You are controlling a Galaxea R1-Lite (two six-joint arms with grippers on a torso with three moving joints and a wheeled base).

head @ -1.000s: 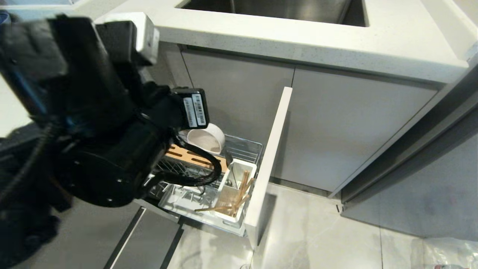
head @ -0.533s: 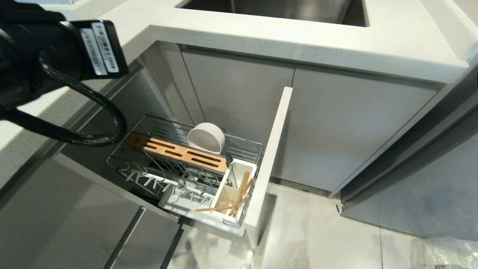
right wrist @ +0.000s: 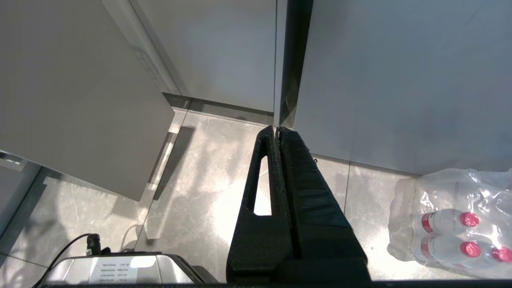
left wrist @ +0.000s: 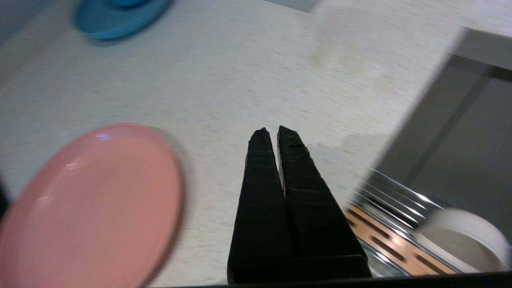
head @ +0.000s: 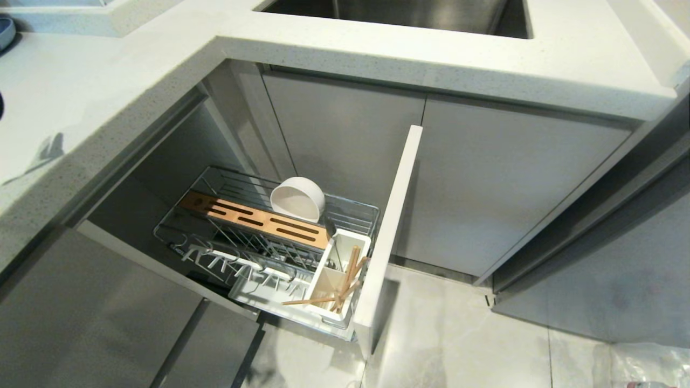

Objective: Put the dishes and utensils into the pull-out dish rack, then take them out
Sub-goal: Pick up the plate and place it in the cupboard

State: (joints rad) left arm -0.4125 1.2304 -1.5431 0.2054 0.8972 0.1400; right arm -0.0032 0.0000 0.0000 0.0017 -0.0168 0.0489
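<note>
- Gone from the head view is the left arm, which a second ago covered the rack and half a second ago hung over the pale worktop point(head: 108, 86); nothing in the rack has shifted.
- Head view: the pull-out dish rack point(head: 259, 231) stands drawn out from under the worktop, fixed to a pale cabinet front point(head: 389, 237). The off-white bowl point(head: 298, 199) stands on its edge behind the bamboo strip point(head: 253, 218). The chopsticks point(head: 345, 283) lean in the white utensil cup point(head: 339, 277), one lying out over the white tray point(head: 259, 288).
- Left wrist view: the left hand point(left wrist: 273, 134), fingers pressed together and holding nothing, hovers over the worktop beside a pink plate point(left wrist: 88, 208), with a blue plate point(left wrist: 120, 16) farther off. Bowl and bamboo strip show below the worktop's edge.
- Right wrist view: the right hand point(right wrist: 277, 132), pressed together and empty, hangs parked above the floor point(right wrist: 200, 192), near a pack of water bottles point(right wrist: 452, 224).
</note>
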